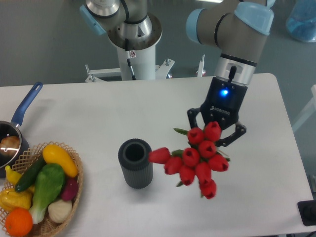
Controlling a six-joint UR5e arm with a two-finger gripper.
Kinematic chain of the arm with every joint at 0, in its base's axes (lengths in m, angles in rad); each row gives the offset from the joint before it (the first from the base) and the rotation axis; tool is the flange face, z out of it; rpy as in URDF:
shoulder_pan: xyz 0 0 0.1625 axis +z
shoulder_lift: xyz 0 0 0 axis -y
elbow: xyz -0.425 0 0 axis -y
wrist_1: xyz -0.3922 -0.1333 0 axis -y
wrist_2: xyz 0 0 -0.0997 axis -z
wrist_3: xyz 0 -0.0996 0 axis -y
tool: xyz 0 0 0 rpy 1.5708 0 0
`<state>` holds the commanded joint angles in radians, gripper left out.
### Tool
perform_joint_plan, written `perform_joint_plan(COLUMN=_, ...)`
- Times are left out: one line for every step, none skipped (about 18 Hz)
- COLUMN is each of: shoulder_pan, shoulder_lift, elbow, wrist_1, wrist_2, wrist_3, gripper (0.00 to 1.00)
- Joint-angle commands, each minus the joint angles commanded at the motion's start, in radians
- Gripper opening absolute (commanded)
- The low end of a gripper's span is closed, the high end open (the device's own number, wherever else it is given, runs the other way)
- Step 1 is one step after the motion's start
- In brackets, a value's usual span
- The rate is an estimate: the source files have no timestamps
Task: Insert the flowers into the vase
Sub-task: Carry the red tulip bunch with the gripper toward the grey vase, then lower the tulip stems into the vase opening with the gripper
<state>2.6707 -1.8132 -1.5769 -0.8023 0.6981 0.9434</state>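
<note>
The flowers (193, 159), a tight bunch of red tulip buds with green leaves, hang in the air right of the vase. My gripper (215, 129) is shut on the flowers at their stem end, which is hidden behind the buds. The leftmost bud reaches almost to the rim of the vase (135, 163). That vase is a dark grey ribbed cylinder standing upright on the white table (148, 108), its round mouth empty.
A wicker basket (75, 174) of coloured vegetables sits at the front left. Behind it is a saucepan with a blue handle (25, 104) at the left edge. A second robot base (133, 44) stands behind the table.
</note>
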Motion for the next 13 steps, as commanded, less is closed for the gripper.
perform_joint_plan(shoulder_pan=-0.009, shoulder_lift=0.003, elbow=-0.002, wrist_1=0.0, wrist_2=-0.023, wrist_3=0.0, gripper=0.0)
perform_joint_plan(shoulder_pan=-0.02, shoulder_lift=0.003, elbow=-0.002, wrist_1=0.002, wrist_2=-0.047, wrist_3=0.0, gripper=0.0)
perform_joint_plan(shoulder_pan=-0.023, shoulder_lift=0.006, elbow=0.0, wrist_1=0.003, wrist_2=-0.063, wrist_3=0.0, gripper=0.0)
perform_joint_plan(shoulder_pan=-0.029, shoulder_lift=0.011, elbow=0.003, wrist_1=0.012, wrist_2=-0.072, wrist_3=0.0, gripper=0.0)
perform_joint_plan(shoulder_pan=-0.038, shoulder_lift=0.017, elbow=0.0, wrist_1=0.021, wrist_2=-0.074, wrist_3=0.0, gripper=0.0)
perform_joint_plan(shoulder_pan=-0.052, shoulder_lift=0.023, elbow=0.0, wrist_1=0.021, wrist_2=-0.074, wrist_3=0.002, gripper=0.0)
perform_joint_plan(shoulder_pan=-0.061, shoulder_lift=0.026, elbow=0.0, wrist_1=0.023, wrist_2=-0.074, wrist_3=0.002, gripper=0.0)
perform_joint_plan(shoulder_pan=-0.07, shoulder_lift=0.025, elbow=0.0, wrist_1=0.021, wrist_2=-0.075, wrist_3=0.0, gripper=0.0)
perform_joint_plan(shoulder_pan=-0.089, shoulder_lift=0.023, elbow=-0.002, wrist_1=0.021, wrist_2=-0.075, wrist_3=0.0, gripper=0.0)
perform_joint_plan(shoulder_pan=-0.101, shoulder_lift=0.025, elbow=-0.009, wrist_1=0.021, wrist_2=-0.075, wrist_3=0.0, gripper=0.0)
perform_joint_plan(shoulder_pan=-0.106, shoulder_lift=0.029, elbow=-0.018, wrist_1=0.023, wrist_2=-0.075, wrist_3=0.0, gripper=0.0)
perform_joint_plan(shoulder_pan=-0.11, shoulder_lift=0.041, elbow=-0.029, wrist_1=0.021, wrist_2=-0.077, wrist_3=0.0, gripper=0.0)
perform_joint_plan(shoulder_pan=-0.121, shoulder_lift=0.051, elbow=-0.041, wrist_1=0.021, wrist_2=-0.078, wrist_3=0.0, gripper=0.0)
